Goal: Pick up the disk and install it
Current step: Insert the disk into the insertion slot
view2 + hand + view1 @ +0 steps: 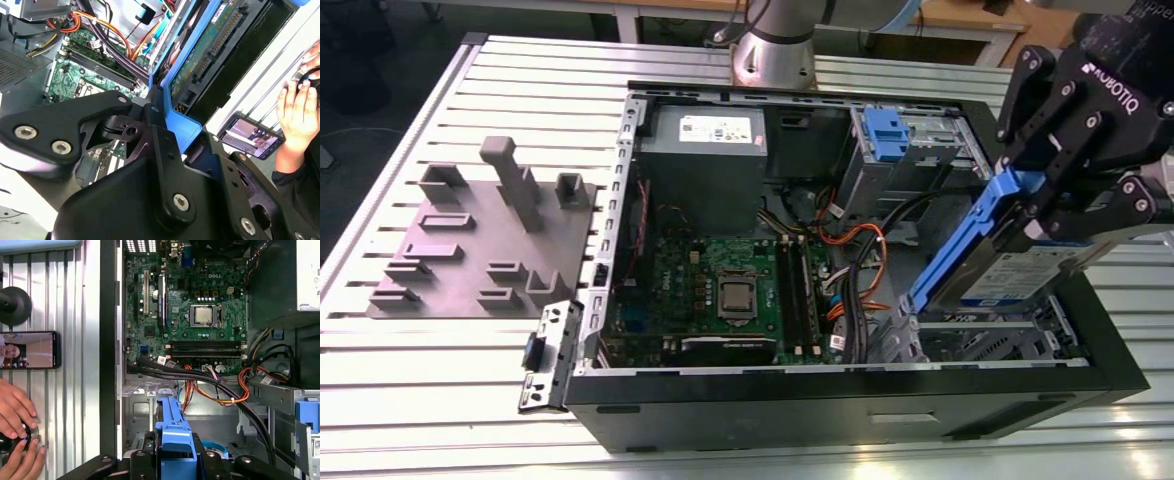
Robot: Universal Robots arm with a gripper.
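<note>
The disk (1017, 276), silver-grey with a white and blue label and blue side rails, hangs tilted above the front corner of the open computer case (854, 392) at the exterior view's right. My black gripper (1051, 212) is shut on its upper end. Just below the disk is the metal drive bay (987, 338); the disk's lower edge is close to it, and I cannot tell if they touch. In the second wrist view the disk's green circuit-board underside (210, 47) and blue rail run out from the fingers (162, 132). In the first wrist view, the blue tab (172, 436) sticks out.
Inside the case lie the motherboard (720, 290), a grey power-supply box (707, 150), a blue latch on a metal cage (886, 135) and orange and black cables (854, 250). A grey fixture plate (467, 245) stands at the exterior view's left. A person's hands (15, 415) and a phone (30, 350) are beside the case.
</note>
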